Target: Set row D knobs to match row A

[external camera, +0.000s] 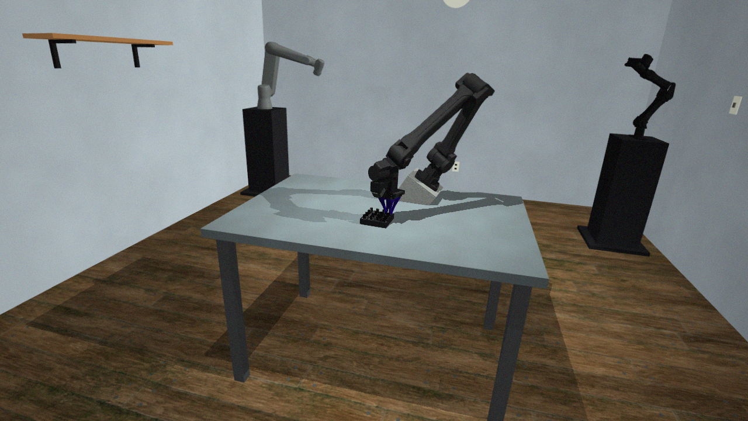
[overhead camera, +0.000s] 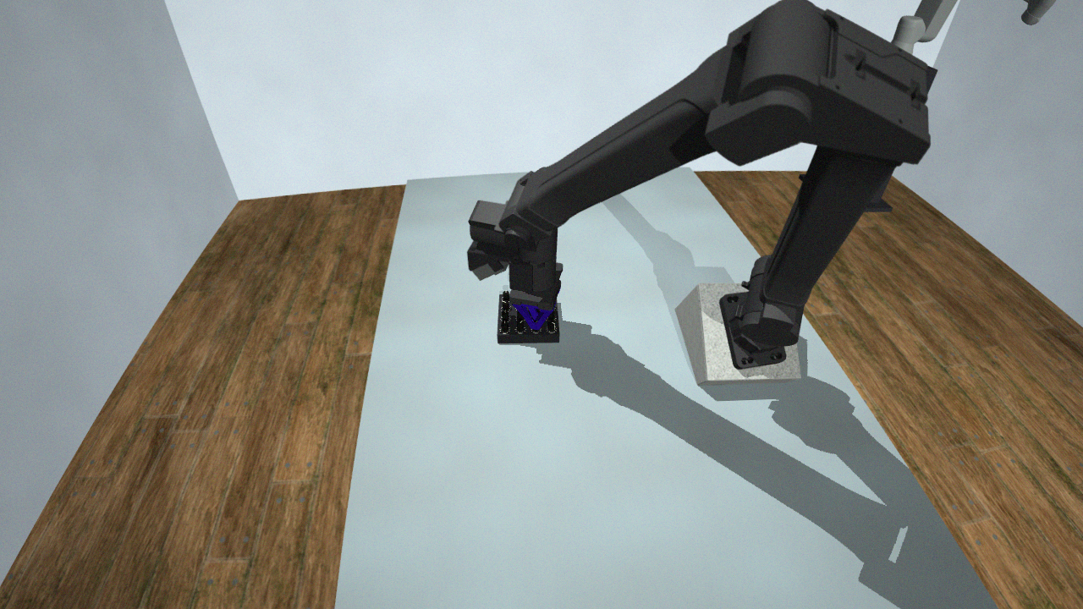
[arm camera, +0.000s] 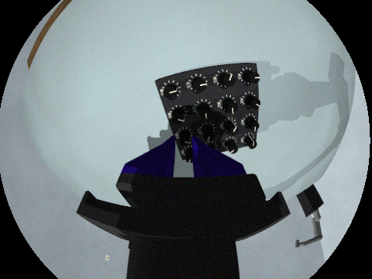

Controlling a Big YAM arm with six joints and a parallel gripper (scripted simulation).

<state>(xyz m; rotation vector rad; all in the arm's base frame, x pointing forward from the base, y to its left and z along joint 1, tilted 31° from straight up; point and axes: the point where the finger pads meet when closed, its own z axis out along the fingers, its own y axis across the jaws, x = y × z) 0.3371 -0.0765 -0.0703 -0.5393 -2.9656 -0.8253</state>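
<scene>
On the pale blue-grey bench (overhead camera: 454, 454) (external camera: 444, 240) (arm camera: 116, 58), a black box with white-marked round knobs (overhead camera: 527, 338) (external camera: 374, 223) (arm camera: 240, 91) stands beneath the tapered blue jaws (overhead camera: 535, 326) (external camera: 388, 212) of a black six-joint arm (overhead camera: 628, 167) (external camera: 436, 117). The jaws are parted by a narrow gap, apparently gripping nothing, and reach in over the box's front edge near black knob D3 (arm camera: 184, 136), judged by the layout to be their target. Contact cannot be made out.

A grip set off-centre could drag D3 past its mark, while a fingertip straying sideways might brush black knob D4 (arm camera: 188, 154) or one in row C. Forcing a turn against an end stop, or pressing while tilted, could slide or tip the box.

In the wrist view the box's front, judged by the labels, faces left and its rear right, slightly skewed; its outline is too nearly square to show a clear long axis. The white line on black knob D1 (arm camera: 170, 91) points broadly toward the rear, as does that on black knob A1 (arm camera: 251, 77); D3's exact mark is too small to tell.
</scene>
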